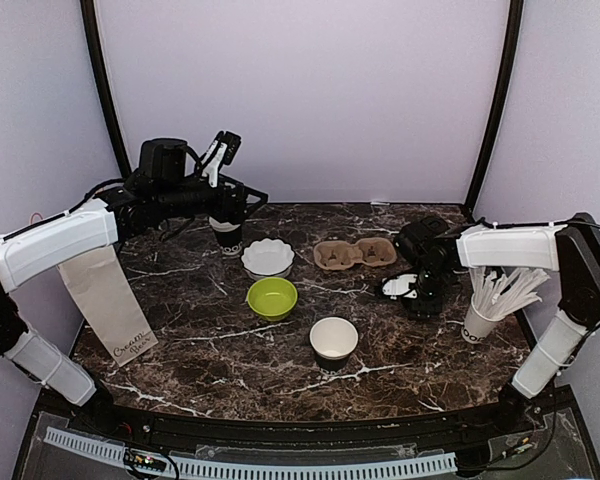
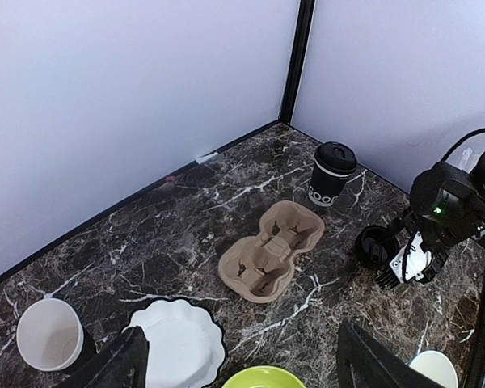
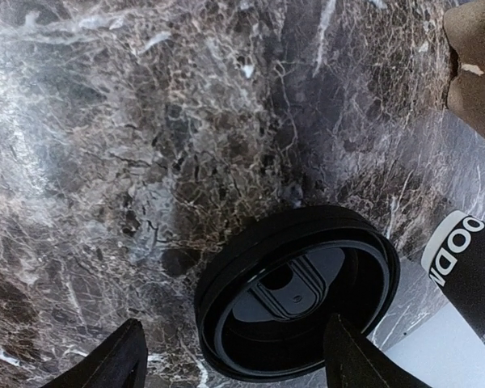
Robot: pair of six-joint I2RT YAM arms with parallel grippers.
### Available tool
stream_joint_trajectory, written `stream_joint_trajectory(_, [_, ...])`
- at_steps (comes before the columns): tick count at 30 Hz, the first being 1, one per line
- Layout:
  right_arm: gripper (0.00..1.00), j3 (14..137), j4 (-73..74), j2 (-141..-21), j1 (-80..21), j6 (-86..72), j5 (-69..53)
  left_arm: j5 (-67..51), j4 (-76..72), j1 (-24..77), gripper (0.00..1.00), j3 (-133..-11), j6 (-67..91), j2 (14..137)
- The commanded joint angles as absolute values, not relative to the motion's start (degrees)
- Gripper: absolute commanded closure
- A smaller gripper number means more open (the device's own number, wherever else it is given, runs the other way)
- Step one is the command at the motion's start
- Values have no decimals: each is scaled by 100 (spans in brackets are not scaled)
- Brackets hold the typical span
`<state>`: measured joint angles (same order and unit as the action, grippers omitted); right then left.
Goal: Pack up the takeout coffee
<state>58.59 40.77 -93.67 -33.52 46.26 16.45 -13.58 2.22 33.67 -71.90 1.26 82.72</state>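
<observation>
Judging takeout coffee (image 2: pixel 333 174), near the surface's back right corner, as light, crushable paper; favouring mid-wall pinch below its lid (image 2: pixel 336 153). Seeing left tool (image 2: pixel 242 339), right tool (image 3: pixel 230 331) spread, empty.

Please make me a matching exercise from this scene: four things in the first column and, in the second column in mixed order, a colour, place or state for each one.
Things:
1. takeout coffee
2. loose lid
3. cup carrier
4. small bowl

Descriptions:
A. green
B. brown, both pockets empty
C. lying flat on the table, on no cup
D. standing upright with its lid on

Pairs: 1-D, 2-C, 3-B, 4-A
</observation>
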Motion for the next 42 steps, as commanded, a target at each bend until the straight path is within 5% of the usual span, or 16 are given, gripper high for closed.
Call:
stream_joint_trajectory(1, [26,5940,4002,-9433,-3235,4693,1626,-1478,205,3408,18,-7267,44,8264])
stream_joint_trajectory(20, [63,6284,4420,-9571,-3033,4365,1233,-1562,368,3428,18,-7348,-138,8422])
stream_joint_trajectory(42, [88,6643,5003,-9276,-2988,3990,839,-1420,535,3527,18,-7409,-331,8505])
